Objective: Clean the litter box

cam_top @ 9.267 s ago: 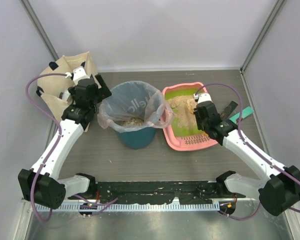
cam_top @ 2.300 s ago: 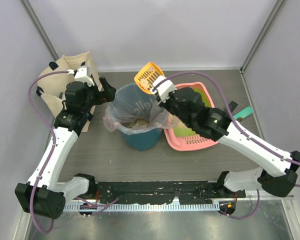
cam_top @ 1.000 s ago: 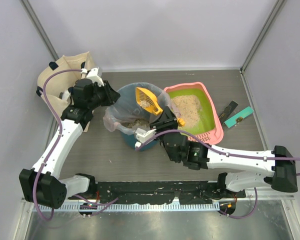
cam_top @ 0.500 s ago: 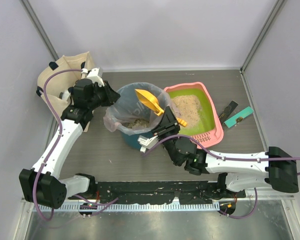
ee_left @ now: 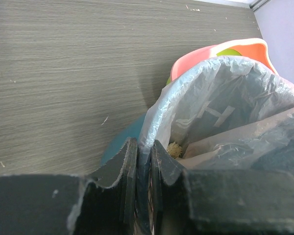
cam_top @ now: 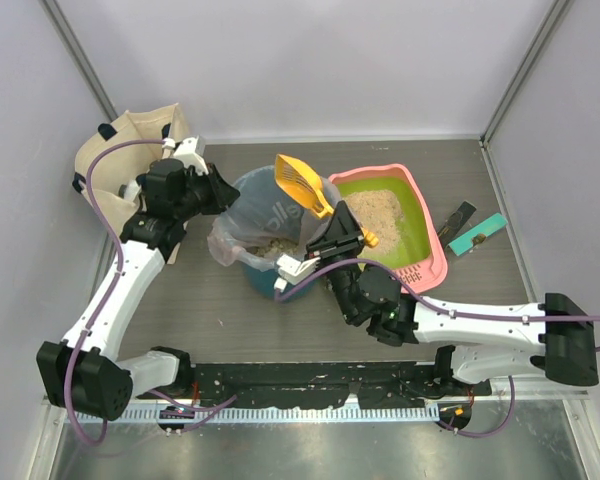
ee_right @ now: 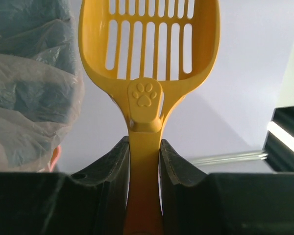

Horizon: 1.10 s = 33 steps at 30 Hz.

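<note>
Holding the orange scoop point(cam_top: 302, 185) by its handle, the right gripper point(cam_top: 344, 234) is clenched tight, and the wrist view shows both fingers pressed against the stem just below the paw-print badge. The slotted head stands tilted up and away, above the far right rim of the teal bin point(cam_top: 258, 275). The slots look bare, with plain wall showing through them. The left gripper point(cam_top: 212, 190) is pinched onto the rim of the clear bag point(cam_top: 235, 215) that lines the bin, on the bin's far left side.

The litter box point(cam_top: 376, 174) sits on the desk point(cam_top: 220, 320) just beside the bin, to the right of the right gripper and a little farther from the arm bases. Its long axis runs roughly near to far, leaning slightly, with the slotted ledge point(cam_top: 412, 272) at the near end. The right arm is plainly the nearer one; the left arm lies across the bin from it. Since the scoop head points toward the bin and away from the tray, I judge that the coming move would need the wrist to swing right and tip the head down before it can meet the litter.

The tray is shallow pink plastic with rounded corners and a lime-green floor. The beige litter point(cam_top: 372, 212) is heaped toward the left middle, leaving green bare along the right side and the near end
</note>
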Motion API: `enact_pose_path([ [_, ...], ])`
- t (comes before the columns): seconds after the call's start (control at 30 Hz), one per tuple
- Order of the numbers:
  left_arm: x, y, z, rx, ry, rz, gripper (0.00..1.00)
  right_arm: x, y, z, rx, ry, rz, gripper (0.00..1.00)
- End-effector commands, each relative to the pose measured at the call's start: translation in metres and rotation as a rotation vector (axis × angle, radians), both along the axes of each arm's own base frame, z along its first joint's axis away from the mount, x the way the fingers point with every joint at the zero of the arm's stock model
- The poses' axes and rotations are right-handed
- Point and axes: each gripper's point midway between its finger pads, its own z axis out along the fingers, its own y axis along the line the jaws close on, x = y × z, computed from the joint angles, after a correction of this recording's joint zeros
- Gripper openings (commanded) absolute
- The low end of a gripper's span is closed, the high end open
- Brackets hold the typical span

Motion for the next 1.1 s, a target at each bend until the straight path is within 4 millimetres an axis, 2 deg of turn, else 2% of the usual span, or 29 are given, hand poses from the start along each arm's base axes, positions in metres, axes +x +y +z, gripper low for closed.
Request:
enact_pose_path([
  [0.0, 0.000, -0.002, 0.046, -0.042, -0.144, -0.004, 0.09, 0.000, -0.017, 0.018, 0.352, 0.149, 0.003, 0.01],
  [0.03, 0.000, -0.001, 0.045, -0.042, -0.142, -0.002, 0.09, -0.001, -0.021, 0.031, 0.428, 0.176, 0.013, 0.01],
  [0.07, 0.000, -0.002, 0.045, -0.044, -0.143, -0.003, 0.09, -0.002, -0.020, 0.032, 0.464, 0.210, 0.030, 0.01],
  [0.1, -0.001, -0.002, 0.045, -0.044, -0.143, -0.003, 0.09, 0.001, -0.020, 0.022, 0.534, 0.280, 0.031, 0.01],
  [0.13, -0.001, -0.002, 0.045, -0.045, -0.143, -0.008, 0.09, 0.002, -0.022, 0.032, 0.590, 0.297, 0.042, 0.01],
  [0.2, -0.002, -0.003, 0.047, -0.047, -0.149, -0.014, 0.09, 0.005, -0.023, 0.028, 0.624, 0.339, 0.035, 0.01],
  [0.23, -0.002, -0.003, 0.047, -0.044, -0.152, -0.015, 0.09, 0.012, -0.028, 0.031, 0.705, 0.351, 0.012, 0.01],
  [0.3, -0.002, -0.002, 0.048, -0.040, -0.160, -0.010, 0.10, 0.020, -0.032, 0.025, 0.733, 0.381, -0.041, 0.01],
  [0.33, -0.002, -0.001, 0.048, -0.038, -0.163, -0.008, 0.10, 0.029, -0.040, 0.032, 0.840, 0.396, -0.066, 0.01],
  [0.4, -0.002, 0.001, 0.050, -0.032, -0.170, 0.002, 0.09, 0.036, -0.040, 0.020, 0.855, 0.474, -0.078, 0.01],
  [0.43, -0.002, 0.001, 0.049, -0.030, -0.169, 0.004, 0.09, 0.039, -0.042, 0.025, 0.945, 0.496, -0.075, 0.01],
  [0.47, -0.002, 0.003, 0.050, -0.028, -0.175, 0.009, 0.09, 0.047, -0.053, 0.019, 0.959, 0.517, -0.117, 0.01],
  [0.53, -0.002, 0.004, 0.049, -0.023, -0.175, 0.015, 0.08, 0.052, -0.056, 0.020, 1.014, 0.557, -0.115, 0.01],
  [0.57, -0.004, 0.004, 0.053, -0.025, -0.185, 0.017, 0.08, 0.057, -0.068, 0.012, 1.067, 0.582, -0.167, 0.01],
  [0.63, -0.003, 0.006, 0.051, -0.020, -0.187, 0.024, 0.08, 0.062, -0.074, 0.009, 1.126, 0.632, -0.183, 0.01],
  [0.67, -0.004, 0.006, 0.050, -0.016, -0.187, 0.024, 0.08, 0.067, -0.092, -0.004, 1.162, 0.664, -0.257, 0.01],
  [0.73, -0.004, 0.009, 0.050, -0.010, -0.192, 0.038, 0.08, 0.070, -0.099, -0.018, 1.204, 0.749, -0.281, 0.01],
  [0.77, -0.003, 0.010, 0.051, -0.007, -0.195, 0.040, 0.08, 0.067, -0.103, -0.032, 1.232, 0.813, -0.318, 0.01],
  [0.8, -0.004, 0.011, 0.051, -0.002, -0.201, 0.040, 0.09, 0.070, -0.117, -0.040, 1.254, 0.831, -0.359, 0.01],
  [0.83, -0.004, 0.012, 0.051, 0.003, -0.202, 0.046, 0.10, 0.069, -0.118, -0.051, 1.278, 0.873, -0.386, 0.01],
  [0.87, -0.004, 0.012, 0.052, 0.008, -0.208, 0.048, 0.12, 0.062, -0.117, -0.064, 1.284, 0.949, -0.404, 0.01],
  [1.07, -0.005, 0.018, 0.056, 0.032, -0.227, 0.067, 0.28, 0.038, -0.139, -0.121, 1.325, 1.093, -0.644, 0.01],
])
